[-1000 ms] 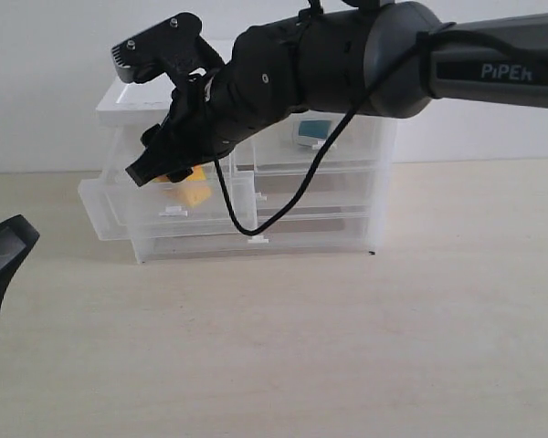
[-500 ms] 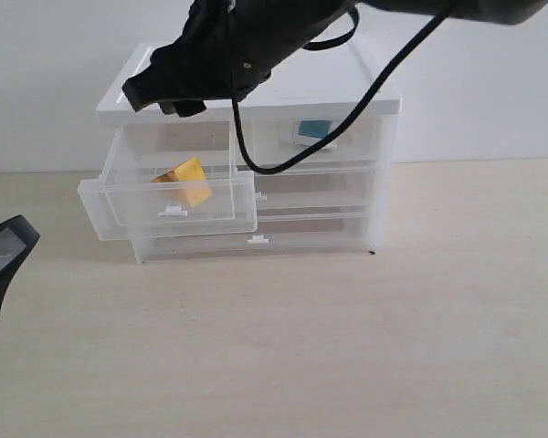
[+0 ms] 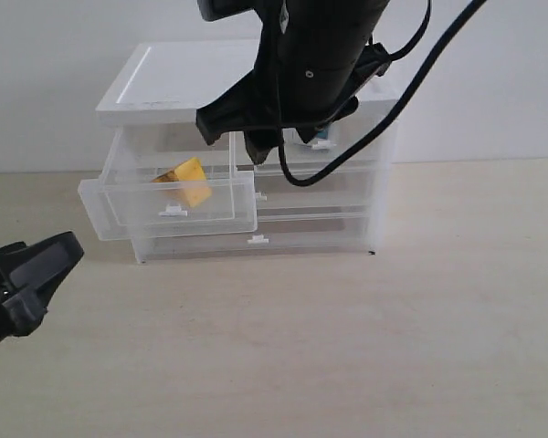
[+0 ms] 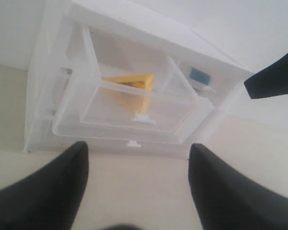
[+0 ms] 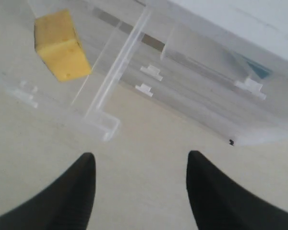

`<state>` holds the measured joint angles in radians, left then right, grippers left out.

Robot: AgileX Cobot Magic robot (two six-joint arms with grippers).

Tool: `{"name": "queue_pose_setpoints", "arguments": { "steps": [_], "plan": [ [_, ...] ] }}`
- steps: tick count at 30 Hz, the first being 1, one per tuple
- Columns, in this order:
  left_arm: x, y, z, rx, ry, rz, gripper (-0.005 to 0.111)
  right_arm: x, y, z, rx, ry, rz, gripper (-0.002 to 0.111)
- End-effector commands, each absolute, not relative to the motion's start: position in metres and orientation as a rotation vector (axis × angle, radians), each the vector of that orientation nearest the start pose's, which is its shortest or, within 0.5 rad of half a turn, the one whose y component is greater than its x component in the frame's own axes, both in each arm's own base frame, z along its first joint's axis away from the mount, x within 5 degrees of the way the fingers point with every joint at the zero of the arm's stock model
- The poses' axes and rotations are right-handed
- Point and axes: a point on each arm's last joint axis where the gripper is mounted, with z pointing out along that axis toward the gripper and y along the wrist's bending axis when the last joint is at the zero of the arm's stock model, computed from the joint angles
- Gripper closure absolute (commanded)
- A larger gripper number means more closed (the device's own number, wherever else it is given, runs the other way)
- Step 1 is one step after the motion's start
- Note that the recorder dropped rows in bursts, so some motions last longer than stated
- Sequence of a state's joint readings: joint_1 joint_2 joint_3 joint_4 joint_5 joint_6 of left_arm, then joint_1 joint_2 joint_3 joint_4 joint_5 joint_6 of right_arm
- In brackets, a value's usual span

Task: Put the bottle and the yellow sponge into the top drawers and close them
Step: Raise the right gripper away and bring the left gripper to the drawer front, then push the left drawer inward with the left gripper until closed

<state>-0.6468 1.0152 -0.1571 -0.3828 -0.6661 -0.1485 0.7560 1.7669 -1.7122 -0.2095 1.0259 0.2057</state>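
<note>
The yellow sponge [image 3: 187,181] lies inside the top left drawer [image 3: 169,212], which stands pulled out; it also shows as a wedge [image 4: 132,86] and a block [image 5: 61,45]. The bottle [image 3: 315,137] lies in the shut top right drawer [image 3: 361,151], mostly hidden by the arm; its teal label [image 4: 199,75] [image 5: 259,69] shows through the plastic. My right gripper [image 3: 237,139] [image 5: 141,157] hangs open and empty in front of the cabinet. My left gripper [image 3: 27,274] [image 4: 139,147] is open and empty, held above the table, facing the open drawer.
The white cabinet [image 3: 247,78] stands against the back wall with two full-width drawers [image 3: 256,239] below, both shut. The right arm's black cable [image 3: 393,100] loops in front of the cabinet. Bare wooden table [image 3: 347,347] spreads in front.
The right arm has swung right, away from the open left drawer, with the sponge left lying inside. The left gripper has come further into view from the lower left.
</note>
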Motion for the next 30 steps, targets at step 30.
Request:
{"name": "queue_pose_setpoints", "arguments": {
  "steps": [30],
  "plan": [
    [0.243,-0.158,0.191,0.196,2.009,-0.383,0.05,0.333,0.205,0.323,-0.505,2.468,0.013,0.058]
  ]
}}
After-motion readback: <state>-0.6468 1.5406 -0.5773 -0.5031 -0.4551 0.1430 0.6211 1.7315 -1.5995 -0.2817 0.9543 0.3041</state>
